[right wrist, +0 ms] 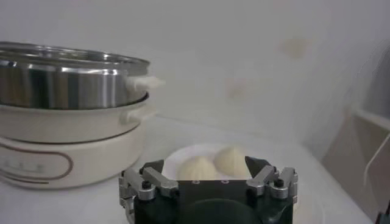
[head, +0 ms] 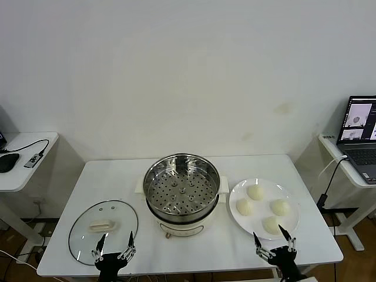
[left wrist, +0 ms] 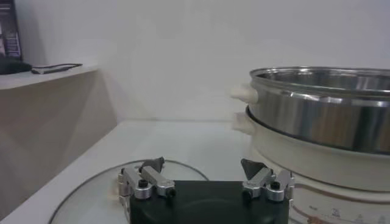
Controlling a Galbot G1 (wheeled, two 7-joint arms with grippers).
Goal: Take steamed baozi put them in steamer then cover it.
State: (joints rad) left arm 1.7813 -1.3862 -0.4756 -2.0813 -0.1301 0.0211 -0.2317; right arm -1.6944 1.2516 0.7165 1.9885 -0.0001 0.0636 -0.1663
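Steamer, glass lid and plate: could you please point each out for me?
Steamer (head: 182, 192): head view, on its perforated tray.
Glass lid (head: 103, 225): head view, on its cream handle.
Plate (head: 235, 192): head view, on its bare left rim.

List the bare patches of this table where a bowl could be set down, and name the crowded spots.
Bare: the table's far-left corner behind the glass lid, and the front strip between lid and plate, before the steamer. Crowded: the plate holding four baozi, tight against the steamer.
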